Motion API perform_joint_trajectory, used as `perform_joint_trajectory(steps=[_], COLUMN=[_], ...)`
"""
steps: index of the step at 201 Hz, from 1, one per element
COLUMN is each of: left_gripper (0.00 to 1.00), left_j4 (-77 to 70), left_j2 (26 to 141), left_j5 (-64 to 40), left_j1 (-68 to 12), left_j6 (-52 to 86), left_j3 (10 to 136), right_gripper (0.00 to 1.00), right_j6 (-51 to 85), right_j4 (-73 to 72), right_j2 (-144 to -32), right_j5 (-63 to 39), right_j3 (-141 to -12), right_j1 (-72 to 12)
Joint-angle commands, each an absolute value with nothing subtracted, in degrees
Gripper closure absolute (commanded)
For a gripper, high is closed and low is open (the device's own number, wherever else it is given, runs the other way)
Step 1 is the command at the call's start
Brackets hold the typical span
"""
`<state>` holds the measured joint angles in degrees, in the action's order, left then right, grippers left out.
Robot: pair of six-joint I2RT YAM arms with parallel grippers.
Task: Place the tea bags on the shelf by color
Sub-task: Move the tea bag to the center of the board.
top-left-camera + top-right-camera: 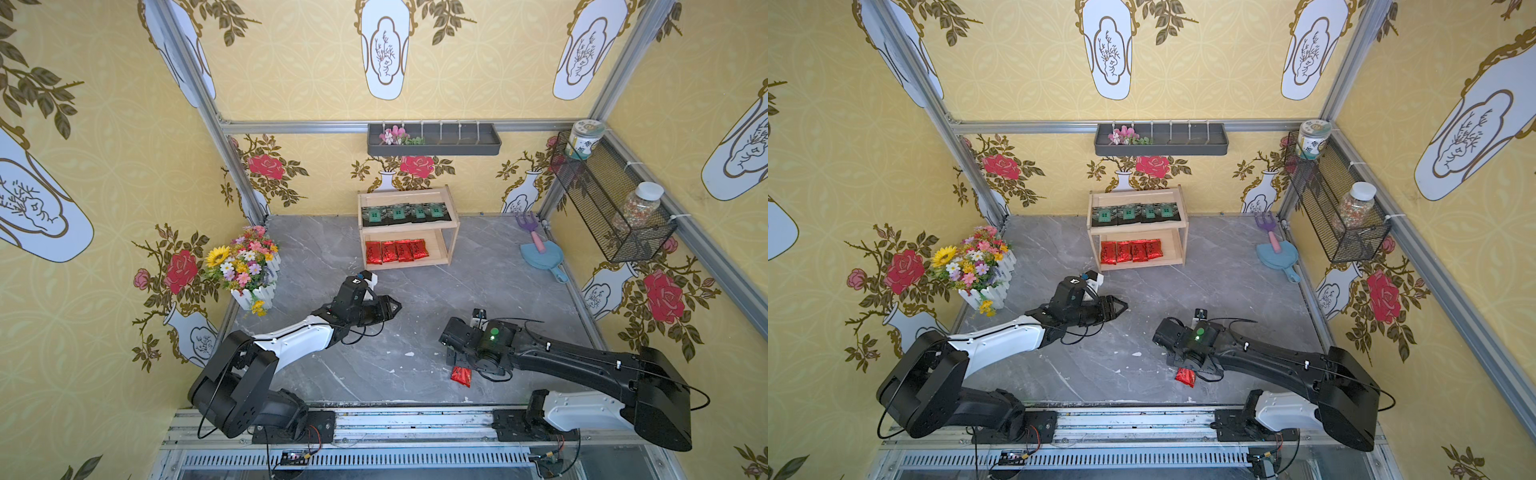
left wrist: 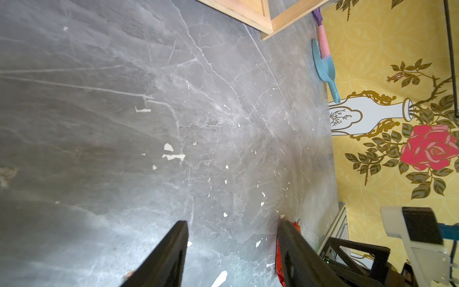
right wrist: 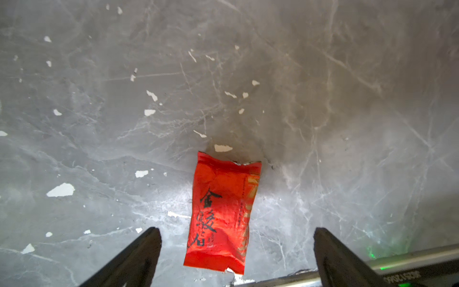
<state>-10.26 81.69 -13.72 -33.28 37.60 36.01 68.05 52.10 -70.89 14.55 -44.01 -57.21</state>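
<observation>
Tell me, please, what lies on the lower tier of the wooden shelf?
Four red packets lie side by side, toward one end; the rest is bare wood. The upper tier covers its back part, which cannot be seen.

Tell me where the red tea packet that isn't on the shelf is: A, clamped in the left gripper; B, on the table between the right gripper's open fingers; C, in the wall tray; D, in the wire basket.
B: the red foil packet lies on the grey table, with the right gripper open on either side of it.
</observation>
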Motion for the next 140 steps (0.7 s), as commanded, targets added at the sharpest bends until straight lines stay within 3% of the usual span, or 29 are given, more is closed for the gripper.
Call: perform_joint_trajectory(steps=[1,58,79,94,140], left_gripper=[0.37,0.37,0.37,0.37,0.37], left_j4=[-11.1,-11.8,-11.9,-12.0,-11.7], left_j2=[83.5,84.1,84.3,84.5,84.6], left_j5=[-14.7,-15.3,-15.4,-15.6,-15.4], left_j1=[-33.2,-33.2,-33.2,-33.2,-33.2], left_j6=[37.6,37.7,37.9,37.9,37.5], left_j3=[36.8,36.7,36.3,36.2,36.5], right_gripper=[0.02,0.04,0.11,0.22,0.26], right_j6=[71.5,70.7,69.3,68.2,66.7], right_j4=[52.0,43.9,40.1,38.1,34.1], right_j2=[-70.3,-70.2,-71.3,-72.1,-76.0], right_j5=[12.3,10.9,9.2,9.5,9.5], right_j3=[-42.8,-39.5,-37.9,-37.2,-36.7], right_j1=[-57.1,-56.4,-55.0,-55.0,-55.0])
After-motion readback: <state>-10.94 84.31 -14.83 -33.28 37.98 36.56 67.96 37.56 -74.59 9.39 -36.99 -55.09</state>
